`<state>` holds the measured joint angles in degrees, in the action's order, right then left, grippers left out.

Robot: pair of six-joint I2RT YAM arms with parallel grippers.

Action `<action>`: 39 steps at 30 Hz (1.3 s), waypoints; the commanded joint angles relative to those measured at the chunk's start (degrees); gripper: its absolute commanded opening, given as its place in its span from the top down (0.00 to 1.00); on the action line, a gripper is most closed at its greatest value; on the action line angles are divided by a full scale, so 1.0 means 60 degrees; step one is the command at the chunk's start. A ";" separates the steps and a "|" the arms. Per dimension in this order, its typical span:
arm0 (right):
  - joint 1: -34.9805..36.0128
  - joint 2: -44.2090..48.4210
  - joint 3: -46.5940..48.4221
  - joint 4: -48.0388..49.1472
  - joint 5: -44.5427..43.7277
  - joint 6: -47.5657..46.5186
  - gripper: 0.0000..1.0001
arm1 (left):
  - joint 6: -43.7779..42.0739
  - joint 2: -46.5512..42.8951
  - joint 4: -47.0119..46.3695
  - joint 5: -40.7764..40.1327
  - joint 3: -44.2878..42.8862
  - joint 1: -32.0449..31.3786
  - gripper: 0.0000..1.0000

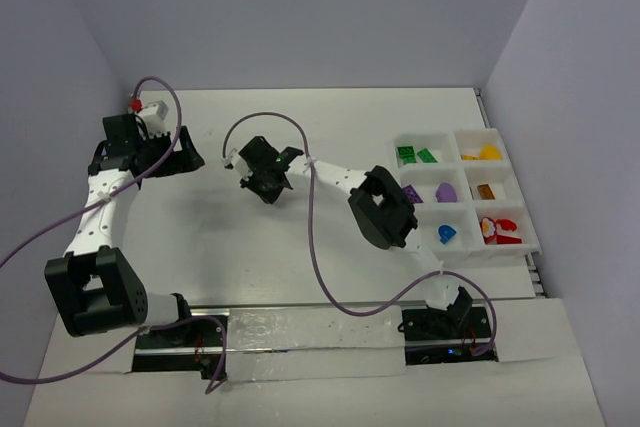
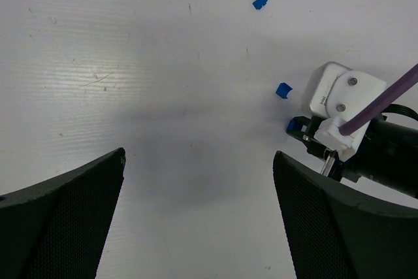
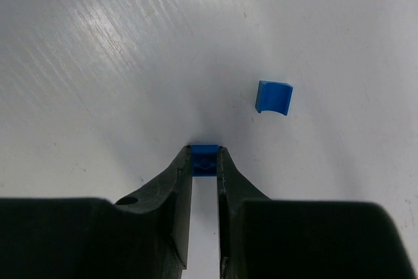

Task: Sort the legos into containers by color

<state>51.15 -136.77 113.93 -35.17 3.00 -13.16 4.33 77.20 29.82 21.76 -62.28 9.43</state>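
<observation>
My right gripper (image 3: pixel 205 153) is shut on a tiny blue brick (image 3: pixel 205 160), right at the table surface. A second blue curved brick (image 3: pixel 273 97) lies just ahead to its right. In the top view the right gripper (image 1: pixel 262 184) is mid-table, left of the white compartment tray (image 1: pixel 490 253). My left gripper (image 2: pixel 199 155) is open and empty over bare table; it shows at the far left in the top view (image 1: pixel 188 160). The left wrist view shows the held brick (image 2: pixel 294 124) and two loose blue bricks (image 2: pixel 283 89) (image 2: pixel 260 2).
The tray holds green bricks (image 1: pixel 415 155), yellow-orange ones (image 1: pixel 486 153), purple ones (image 1: pixel 440 192), a brown-orange one (image 1: pixel 485 191), a blue one (image 1: pixel 446 235) and red ones (image 1: pixel 498 229). Purple cables loop over the table. Walls stand at the left, back and right.
</observation>
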 commanded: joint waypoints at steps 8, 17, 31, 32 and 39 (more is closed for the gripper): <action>-0.1595 0.3518 -0.2288 0.0009 0.1449 -0.0405 1.00 | -0.0499 0.0061 -0.0670 0.0517 -0.0208 -0.0022 0.01; -0.3982 0.8032 -0.5290 -0.1491 0.2592 -0.1538 1.00 | -0.1044 0.0336 -0.1209 0.0128 -0.0203 -0.1055 0.01; -0.7460 1.1856 -0.9480 -0.2838 0.1328 -0.2205 1.00 | -0.1179 0.1226 -0.1397 -0.0170 -0.0855 -0.2456 0.01; -0.7642 1.1925 -0.9725 -0.2827 0.1202 -0.2233 1.00 | -0.1204 0.1326 -0.1353 -0.0168 -0.0960 -0.2494 0.01; -0.8300 1.1814 -1.0424 -0.2825 0.1027 -0.2573 0.88 | -0.1269 0.1568 -0.1244 -0.0160 -0.1241 -0.2524 0.01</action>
<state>2.87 -67.35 52.43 -52.27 10.76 -26.64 -2.26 86.14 23.36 21.01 -66.72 -5.28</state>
